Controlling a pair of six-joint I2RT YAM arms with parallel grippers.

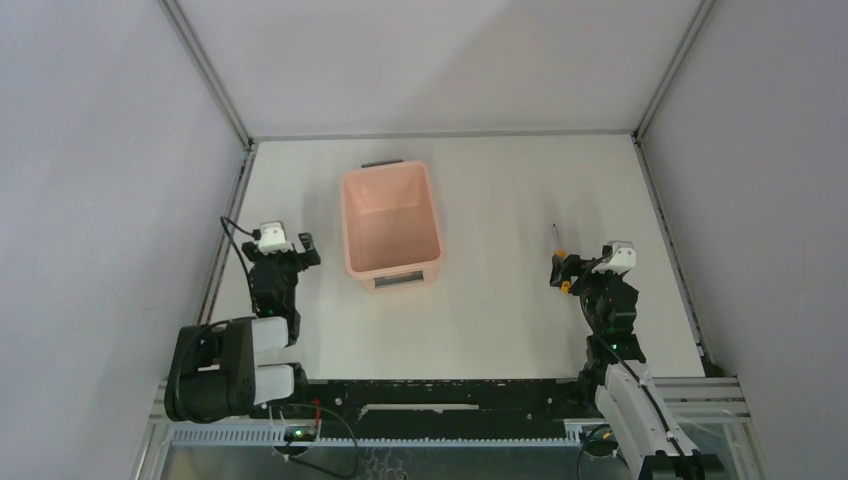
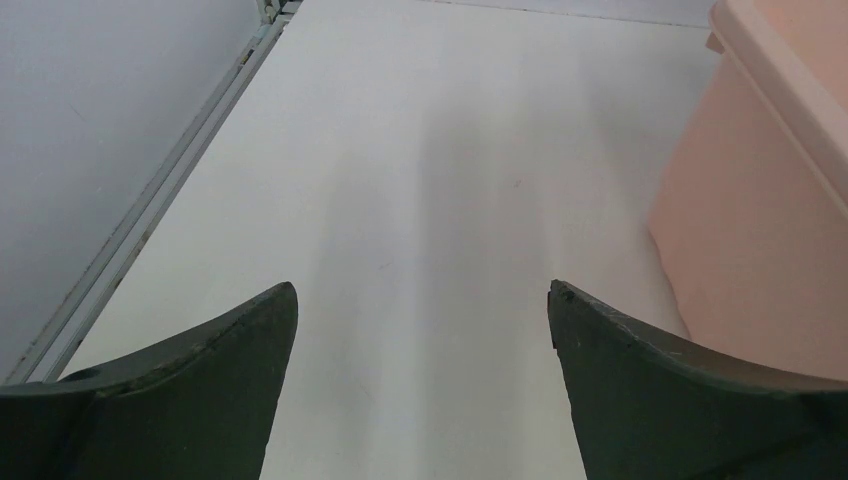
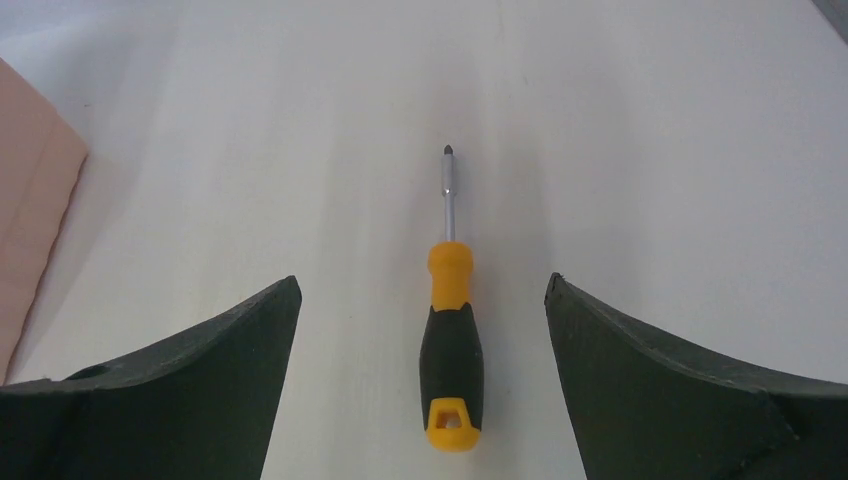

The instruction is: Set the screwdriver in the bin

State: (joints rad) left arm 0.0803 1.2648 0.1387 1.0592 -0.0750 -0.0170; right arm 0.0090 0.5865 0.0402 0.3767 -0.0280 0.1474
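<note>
The screwdriver (image 3: 450,340) lies flat on the white table, its black-and-orange handle toward me and its thin shaft pointing away. In the top view the screwdriver (image 1: 558,250) lies right of centre. My right gripper (image 3: 422,290) is open with the handle lying between its two fingers, untouched; in the top view the right gripper (image 1: 568,272) sits just over the handle end. The salmon-pink bin (image 1: 390,222) stands empty left of centre, dark handle on its far end, another on its near end. My left gripper (image 1: 300,248) is open and empty, left of the bin (image 2: 760,200).
Metal frame rails (image 1: 235,215) run along the table's left and right edges, with grey walls beyond. A corner of the bin (image 3: 30,200) shows at the left of the right wrist view. Bare table lies between the bin and the screwdriver.
</note>
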